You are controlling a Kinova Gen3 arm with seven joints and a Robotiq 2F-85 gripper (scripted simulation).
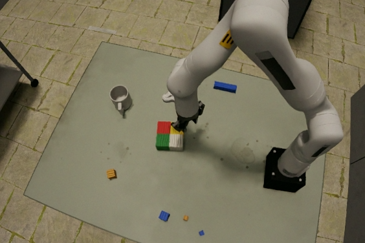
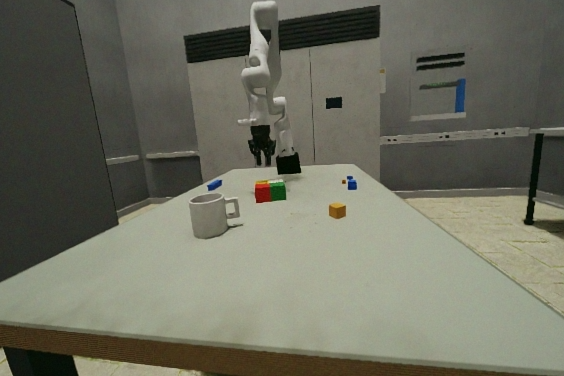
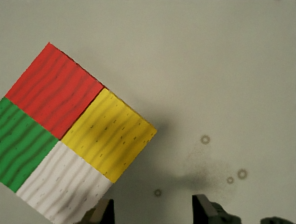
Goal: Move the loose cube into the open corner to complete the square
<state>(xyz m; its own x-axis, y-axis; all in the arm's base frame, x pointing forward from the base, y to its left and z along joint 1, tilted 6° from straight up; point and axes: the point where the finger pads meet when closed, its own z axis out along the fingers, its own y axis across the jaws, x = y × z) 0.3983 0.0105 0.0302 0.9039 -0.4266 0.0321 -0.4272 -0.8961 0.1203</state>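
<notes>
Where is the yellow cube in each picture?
Top: the ridged yellow cube is mid-table, in the four-cube square's upper-right corner, under the gripper.
Exterior: only a yellow sliver behind the red cube.
Wrist: centre-left, right corner of the square.
Shared landmark: the red cube, touching it.

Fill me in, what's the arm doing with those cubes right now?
The gripper is open, holds nothing and hangs just above the yellow cube. That cube sits in the corner between the red cube and the white cube, with the green cube diagonally opposite. In the wrist view the four read as a tight square with no visible gaps. The mug and the small scattered blocks stand apart.
</notes>
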